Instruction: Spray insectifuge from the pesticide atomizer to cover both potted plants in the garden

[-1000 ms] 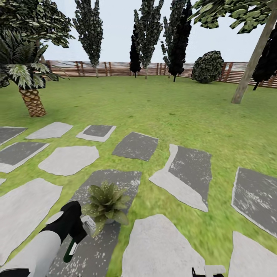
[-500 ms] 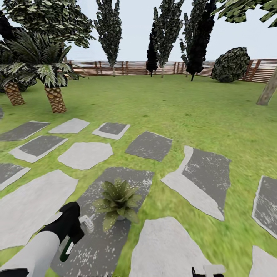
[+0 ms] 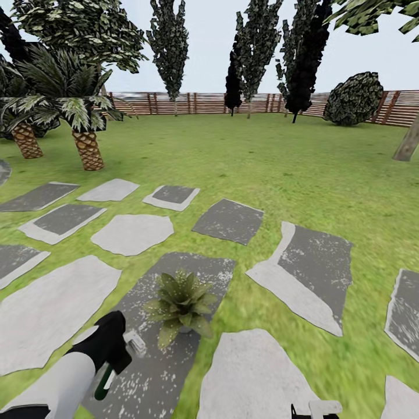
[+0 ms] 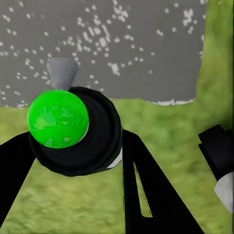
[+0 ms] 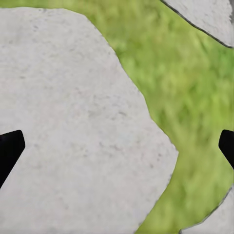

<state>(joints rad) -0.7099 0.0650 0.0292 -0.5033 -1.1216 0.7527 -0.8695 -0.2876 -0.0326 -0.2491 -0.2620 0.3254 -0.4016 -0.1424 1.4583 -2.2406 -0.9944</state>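
One potted plant [image 3: 181, 305], a low rosette of pointed green leaves, stands on a dark grey stepping stone [image 3: 174, 343] in the head view's lower middle. Just left of it, my left gripper [image 3: 119, 358] is shut on the pesticide atomizer [image 3: 134, 343], whose white head points toward the plant. In the left wrist view the atomizer [image 4: 73, 129] shows as a black round body with a bright green cap and a grey nozzle, held by the left gripper [image 4: 75, 144] between black fingers [image 4: 151, 195]. My right gripper [image 5: 117, 146] hangs open over a pale stone [image 5: 73, 122]. The second potted plant is out of view.
Grey and pale stepping stones [image 3: 302, 273] lie scattered across the lawn [image 3: 262, 169]. Palm trees [image 3: 87, 148] stand at the left, tall dark trees [image 3: 256, 52] and a round bush [image 3: 355, 99] along the brown slatted fence [image 3: 198, 103]. A trunk [image 3: 407, 142] leans at the right edge.
The whole picture has shifted right, so the camera has turned left. My left gripper still holds the atomizer beside the plant, at about the same distance.
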